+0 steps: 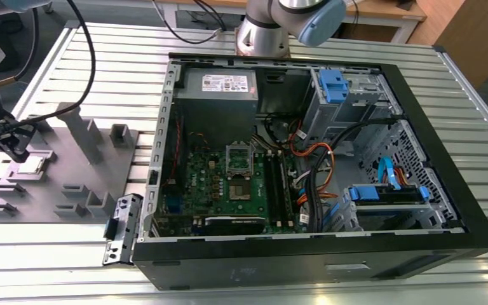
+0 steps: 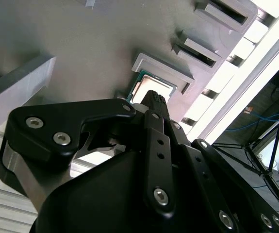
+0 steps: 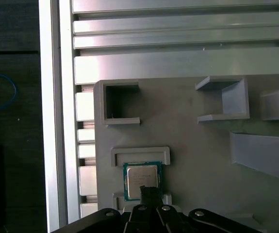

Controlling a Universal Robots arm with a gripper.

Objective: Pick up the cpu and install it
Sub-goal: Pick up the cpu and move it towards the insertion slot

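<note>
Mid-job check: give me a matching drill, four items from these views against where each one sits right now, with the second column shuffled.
Things:
1. cpu
2. gripper
3. green board
4. silver frame

Places:
a. inside the open black case
b. fixed on the green board
c. lying in a recess of the grey fixture
d. close over the cpu, at the exterior view's left

Pairs: 1-c, 2-d, 3-a, 4-b
</note>
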